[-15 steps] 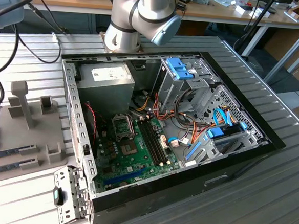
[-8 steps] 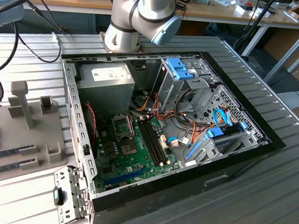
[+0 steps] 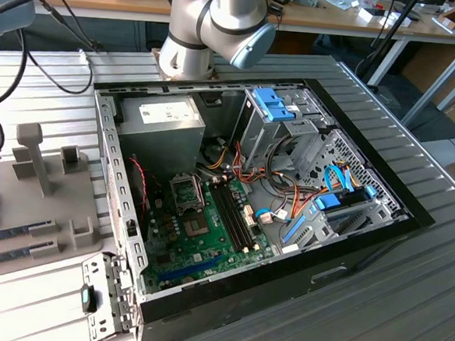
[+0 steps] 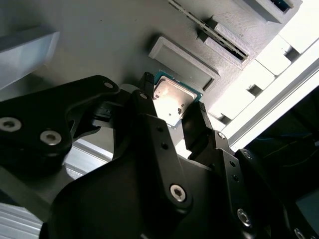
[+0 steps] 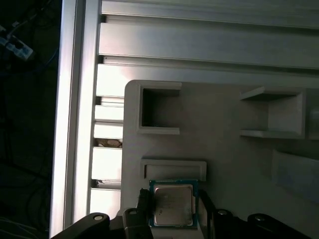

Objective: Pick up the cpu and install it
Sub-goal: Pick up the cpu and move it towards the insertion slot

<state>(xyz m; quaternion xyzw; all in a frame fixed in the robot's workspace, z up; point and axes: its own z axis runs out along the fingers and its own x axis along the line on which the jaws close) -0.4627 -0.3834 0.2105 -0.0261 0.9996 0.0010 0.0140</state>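
In both wrist views the cpu (image 4: 172, 99) (image 5: 173, 204), a small square chip with a dull silver lid and a thin green rim, sits between the two black fingers of my gripper (image 4: 172, 108) (image 5: 173, 208). One finger (image 4: 146, 82) presses on one side of it and the other finger (image 4: 199, 122) on the opposite side. The chip is just over the grey holder plate (image 5: 224, 149), beside a small raised frame (image 5: 173, 168). In the exterior view the open socket (image 3: 187, 191) lies on the green motherboard (image 3: 199, 243) inside the open computer case.
The grey holder plate (image 3: 45, 205) with upright posts lies at the exterior view's left, with memory sticks (image 3: 12, 237) in its slots. Inside the case (image 3: 363, 235) are a grey power-supply box (image 3: 160, 123), drive cages with blue clips (image 3: 275, 104) and bundled cables. The arm's base (image 3: 193, 47) stands behind the case.
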